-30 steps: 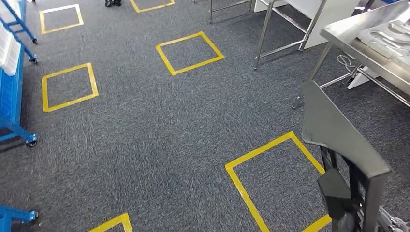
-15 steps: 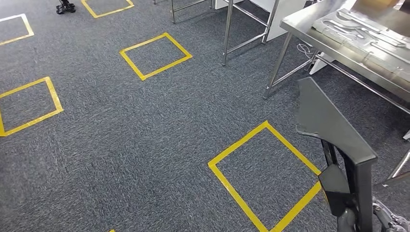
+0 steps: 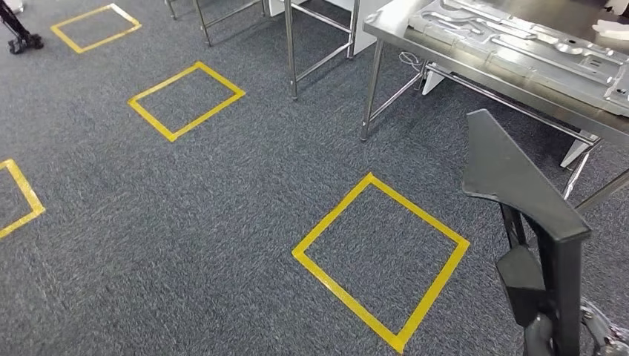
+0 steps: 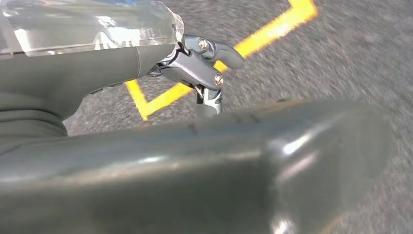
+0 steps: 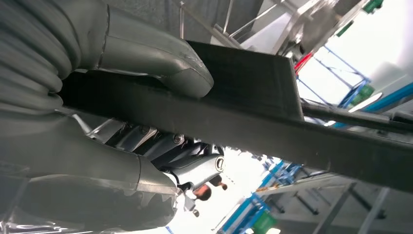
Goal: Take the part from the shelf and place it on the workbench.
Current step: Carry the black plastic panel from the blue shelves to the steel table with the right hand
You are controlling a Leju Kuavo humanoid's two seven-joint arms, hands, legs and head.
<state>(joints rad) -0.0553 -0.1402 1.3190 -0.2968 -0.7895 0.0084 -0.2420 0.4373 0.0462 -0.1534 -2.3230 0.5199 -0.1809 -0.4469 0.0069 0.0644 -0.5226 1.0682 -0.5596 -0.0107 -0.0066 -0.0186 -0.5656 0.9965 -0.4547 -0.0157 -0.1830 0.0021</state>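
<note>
Right hand (image 5: 122, 122) clamps the dark part (image 3: 519, 193) near the bench (image 3: 415, 37). Looks stiff, long and top-heavy, so grip low. Left hand (image 4: 204, 68) holds nothing, fingers curled.

The head view looks down on floor (image 3: 222, 222) and workbench (image 3: 475, 52); both wrist views sit close, perhaps sharing the floor.

No readable text, labels, brands or numbers anywhere; yellow tape squares (image 3: 380, 259) on grey carpet carry no writing.
</note>
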